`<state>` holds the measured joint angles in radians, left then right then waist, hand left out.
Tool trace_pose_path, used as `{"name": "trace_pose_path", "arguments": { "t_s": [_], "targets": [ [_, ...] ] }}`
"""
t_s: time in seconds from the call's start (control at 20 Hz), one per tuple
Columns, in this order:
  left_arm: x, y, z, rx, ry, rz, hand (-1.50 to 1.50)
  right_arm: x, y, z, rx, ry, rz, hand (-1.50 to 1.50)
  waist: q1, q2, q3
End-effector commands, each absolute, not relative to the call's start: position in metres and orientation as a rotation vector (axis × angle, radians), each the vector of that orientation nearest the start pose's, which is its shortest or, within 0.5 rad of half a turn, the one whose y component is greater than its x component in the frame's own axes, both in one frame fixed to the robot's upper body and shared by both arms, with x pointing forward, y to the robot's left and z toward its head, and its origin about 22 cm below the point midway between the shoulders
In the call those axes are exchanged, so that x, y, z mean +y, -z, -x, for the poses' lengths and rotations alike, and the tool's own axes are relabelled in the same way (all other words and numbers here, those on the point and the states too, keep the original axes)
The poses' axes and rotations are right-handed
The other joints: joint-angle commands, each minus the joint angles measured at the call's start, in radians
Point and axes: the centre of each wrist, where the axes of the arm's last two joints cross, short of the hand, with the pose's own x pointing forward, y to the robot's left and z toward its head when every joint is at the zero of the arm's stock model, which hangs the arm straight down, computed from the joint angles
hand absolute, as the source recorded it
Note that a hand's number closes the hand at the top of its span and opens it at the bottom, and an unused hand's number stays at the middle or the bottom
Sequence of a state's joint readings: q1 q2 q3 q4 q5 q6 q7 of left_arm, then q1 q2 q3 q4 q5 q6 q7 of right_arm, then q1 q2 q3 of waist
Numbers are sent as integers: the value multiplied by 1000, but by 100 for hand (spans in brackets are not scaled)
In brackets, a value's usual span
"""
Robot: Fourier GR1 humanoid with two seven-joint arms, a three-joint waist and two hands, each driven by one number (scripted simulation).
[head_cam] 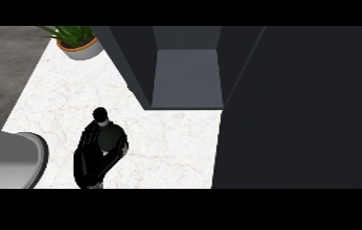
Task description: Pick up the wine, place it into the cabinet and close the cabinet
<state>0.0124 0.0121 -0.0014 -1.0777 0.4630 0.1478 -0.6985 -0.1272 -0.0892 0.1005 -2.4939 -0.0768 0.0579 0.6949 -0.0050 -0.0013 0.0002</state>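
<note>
The wine [103, 128] is a dark bottle with a dark cap and a pale band under the neck, and it stands over the white marble counter [170, 138], in front of the cabinet and to its left. The left hand [96, 159] holds it: the black fingers are curled round the body of the bottle from both sides, so most of the glass is hidden and only the neck and a part of the shoulder come out above the hand. I cannot tell if the bottom of the bottle touches the counter or is a little lifted. The cabinet [185, 75] is dark grey and its inside is visible, with a bare grey floor. Its door [290, 109] is swung open and fills the right side of the view. In the far left corner there is a potted plant [76, 42], well apart from the bottle. A grey rounded object [20, 159] shows at the left edge.
</note>
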Motion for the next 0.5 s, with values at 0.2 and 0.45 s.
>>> {"name": "trace_pose_path", "arguments": {
  "t_s": [0.2, 0.45],
  "targets": [
    [231, 132, -198, -1694, -406, -19, 150, -217, -224, -125, -1938, -284, -196, -150, 2, 0, 0],
    [234, 131, -210, -1777, -219, -136, 150, -214, -225, -123, -1941, -252, -204, -150, -1, 0, -1]
  ]
}}
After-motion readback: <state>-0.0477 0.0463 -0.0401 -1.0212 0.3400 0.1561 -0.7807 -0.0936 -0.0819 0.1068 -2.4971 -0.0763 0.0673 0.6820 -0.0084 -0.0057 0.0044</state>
